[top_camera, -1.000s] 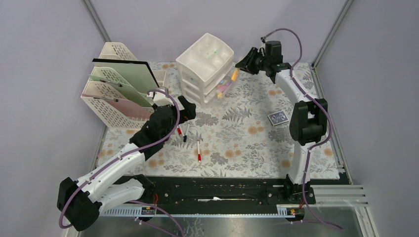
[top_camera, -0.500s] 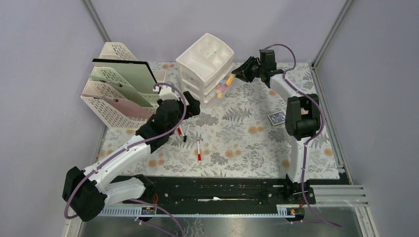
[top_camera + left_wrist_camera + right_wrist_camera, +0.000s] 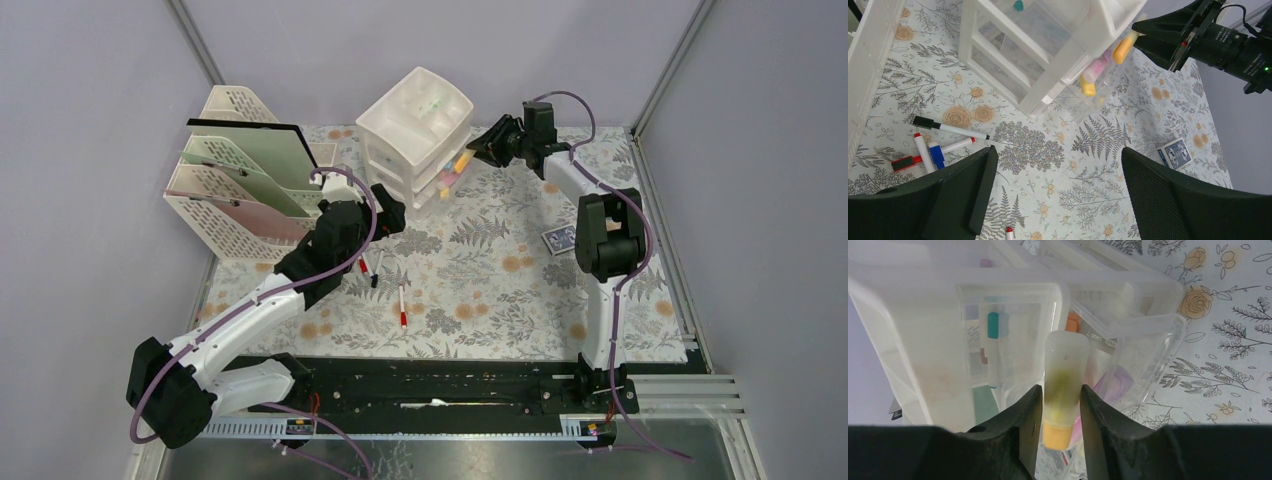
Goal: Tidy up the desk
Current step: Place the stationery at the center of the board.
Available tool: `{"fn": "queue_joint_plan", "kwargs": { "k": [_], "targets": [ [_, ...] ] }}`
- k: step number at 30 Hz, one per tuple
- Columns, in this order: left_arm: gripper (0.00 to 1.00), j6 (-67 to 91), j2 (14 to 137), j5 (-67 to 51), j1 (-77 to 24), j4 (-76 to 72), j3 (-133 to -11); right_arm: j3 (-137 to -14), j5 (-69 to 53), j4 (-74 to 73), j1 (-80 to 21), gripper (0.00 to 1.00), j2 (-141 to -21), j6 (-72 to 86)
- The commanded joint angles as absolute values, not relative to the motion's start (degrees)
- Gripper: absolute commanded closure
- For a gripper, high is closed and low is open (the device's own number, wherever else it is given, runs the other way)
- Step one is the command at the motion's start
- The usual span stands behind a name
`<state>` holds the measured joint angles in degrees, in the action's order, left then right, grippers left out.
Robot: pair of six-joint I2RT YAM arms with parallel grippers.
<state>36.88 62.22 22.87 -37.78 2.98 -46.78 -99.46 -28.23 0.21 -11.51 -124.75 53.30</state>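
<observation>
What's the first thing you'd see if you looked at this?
The right gripper pinching an orange highlighter at the white drawer unit, far side of the flowery desk. Next, the left gripper, wide open, hovering over loose markers near the cream file rack.

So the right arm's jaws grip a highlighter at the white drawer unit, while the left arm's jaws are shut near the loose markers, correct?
Not quite. The left arm's jaws stand wide open, not shut, near the loose markers; the left wrist view shows the gap with nothing in it. The rest holds: the right arm's jaws grip the highlighter at the white drawer unit.
</observation>
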Motion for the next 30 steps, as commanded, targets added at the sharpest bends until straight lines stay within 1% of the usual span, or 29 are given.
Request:
{"fn": "queue_joint_plan", "kwargs": {
  "k": [1, 7, 12, 20, 22, 24, 26, 29, 30],
  "targets": [
    [0.01, 36.39, 61.68, 22.37, -37.46, 0.79, -49.15, -99.86, -30.13, 3.79, -12.19, 0.58, -124.54, 53.59],
    [0.01, 36.39, 61.30, 22.44, -37.46, 1.04, -49.31, -99.34, -31.65, 5.84, -12.18, 0.47, -124.28, 53.61],
    [0.01, 36.44, 60.67, 22.45, -37.52, 1.07, -49.05, -98.63, -33.95, 7.86, -12.22, 0.46, -123.27, 52.40],
    [0.01, 36.22, 59.35, 21.65, -37.45, 1.09, -48.23, -97.80, -37.34, 7.99, -11.57, 0.46, -119.80, 43.28],
    [0.01, 36.29, 58.98, 21.63, -37.52, 1.02, -48.01, -97.88, -36.03, 6.46, -11.38, 0.48, -118.95, 40.66],
    [0.01, 36.37, 58.82, 21.52, -37.50, 0.97, -47.83, -98.56, -33.86, 4.45, -11.34, 0.53, -118.36, 37.00],
    [0.01, 36.46, 58.80, 21.32, -37.52, 1.00, -47.68, -99.54, -31.63, 3.05, -11.45, 0.58, -118.49, 34.18],
    [0.01, 36.65, 58.91, 20.68, -37.48, 0.79, -47.62, -102.50, -29.80, 1.38, -11.47, 0.71, -120.47, 31.37],
    [0.01, 36.69, 59.03, 20.51, -37.42, 0.79, -47.71, -103.96, -29.61, 0.57, -11.51, 0.73, -121.70, 30.81]
  ]
}}
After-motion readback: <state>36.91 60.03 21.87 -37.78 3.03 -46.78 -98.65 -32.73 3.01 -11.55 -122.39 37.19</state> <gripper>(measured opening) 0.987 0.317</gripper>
